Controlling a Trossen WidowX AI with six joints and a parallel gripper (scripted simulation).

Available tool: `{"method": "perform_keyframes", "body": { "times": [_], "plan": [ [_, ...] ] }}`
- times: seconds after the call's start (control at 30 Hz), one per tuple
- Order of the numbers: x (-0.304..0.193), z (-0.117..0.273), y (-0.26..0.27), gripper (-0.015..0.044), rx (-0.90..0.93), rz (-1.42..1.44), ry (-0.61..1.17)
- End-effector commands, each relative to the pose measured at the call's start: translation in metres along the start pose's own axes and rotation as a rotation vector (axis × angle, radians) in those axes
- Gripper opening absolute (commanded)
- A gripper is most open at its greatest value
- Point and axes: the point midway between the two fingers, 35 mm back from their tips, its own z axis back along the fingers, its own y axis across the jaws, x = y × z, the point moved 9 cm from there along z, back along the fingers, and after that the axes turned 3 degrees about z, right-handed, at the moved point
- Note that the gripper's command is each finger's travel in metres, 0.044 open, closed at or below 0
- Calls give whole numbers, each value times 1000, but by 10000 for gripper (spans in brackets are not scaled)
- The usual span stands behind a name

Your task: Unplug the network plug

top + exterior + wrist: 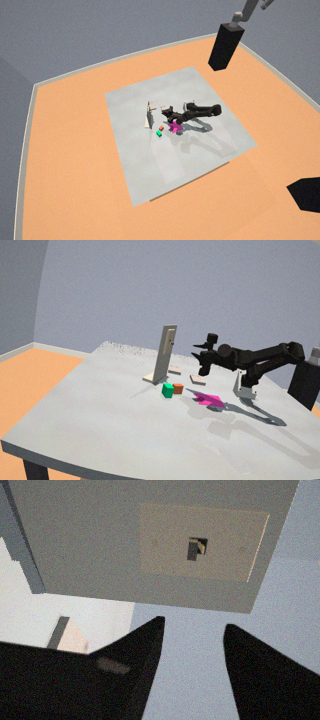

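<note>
Facing panel (148, 116) (162, 356) (90, 540) | claw (162, 112) (192, 349) (194, 628) part-open, nothing held | plug (171, 343) (192, 550) in socket | no legible txt seen

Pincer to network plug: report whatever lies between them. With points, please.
Nothing solid: only open air separates the pincer (192, 349) (194, 628) from the network plug (171, 343) (192, 550), as the exterior view shows.

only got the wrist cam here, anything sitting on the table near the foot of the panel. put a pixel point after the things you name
Observer: Yes, a green block (158, 133) (167, 390) and an orange block (161, 128) (178, 389), side by side.

Operator: and the marked square, where's that

Observer: The magenta square (176, 127) (210, 400) lies on the table between those blocks and the arm's base (246, 392).

Operator: is the end effector (165, 115) (194, 349) (194, 628) up against the panel (147, 116) (162, 361) (90, 545)

Observer: No, the exterior view shows a gap between its fingertips and the panel.
</note>
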Motion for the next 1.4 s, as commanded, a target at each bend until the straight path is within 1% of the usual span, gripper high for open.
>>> {"method": "perform_keyframes", "body": {
  "times": [0.0, 0.37, 1.37],
  "plan": [
    [5, -10, -1, 156, 2, 4, -6],
    [12, -42, -1, 156, -3, 6, -6],
    [21, -74, -3, 156, -8, 6, -5]
  ]
}}
